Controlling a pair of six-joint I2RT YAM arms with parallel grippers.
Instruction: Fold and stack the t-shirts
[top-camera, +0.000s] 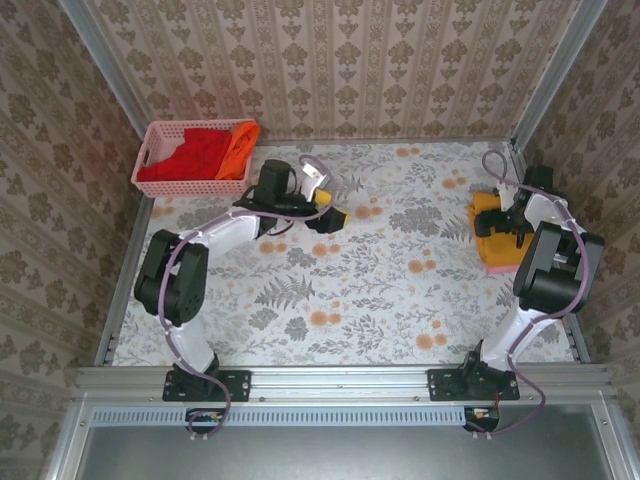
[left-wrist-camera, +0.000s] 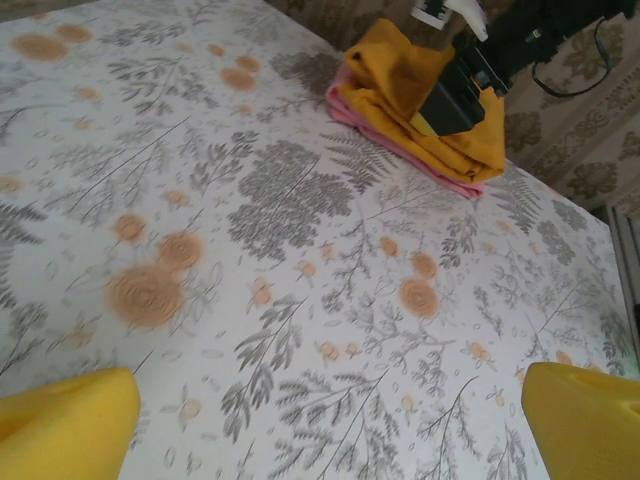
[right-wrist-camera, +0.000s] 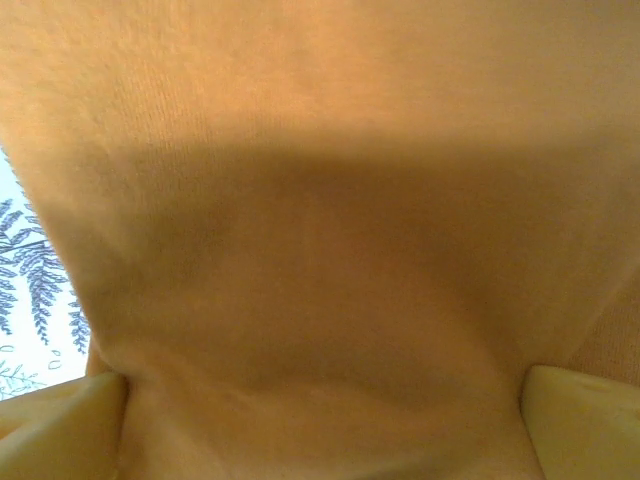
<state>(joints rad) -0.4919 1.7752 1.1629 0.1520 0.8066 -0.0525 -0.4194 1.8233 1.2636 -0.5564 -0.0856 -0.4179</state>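
A golden-yellow t-shirt (top-camera: 484, 214) lies folded on a pale pink t-shirt (top-camera: 497, 266) at the table's right side. The left wrist view shows the same pile, yellow t-shirt (left-wrist-camera: 395, 85) on pink t-shirt (left-wrist-camera: 440, 172), at the far end. My right gripper (top-camera: 503, 228) is down on the pile, open. Its fingers (right-wrist-camera: 585, 420) stand wide apart with yellow cloth (right-wrist-camera: 320, 230) spread close under them. My left gripper (top-camera: 325, 198) hovers open over bare table near the middle, nothing between its yellow fingertips (left-wrist-camera: 60, 425). A red t-shirt (top-camera: 198, 152) and a bright orange t-shirt (top-camera: 238, 148) lie crumpled in the basket.
The pink lattice basket (top-camera: 150, 150) stands at the back left corner. The flowered tablecloth (top-camera: 380, 290) covers the table. Metal frame rails (top-camera: 340, 378) run along the near edge and both sides, with wallpapered walls behind.
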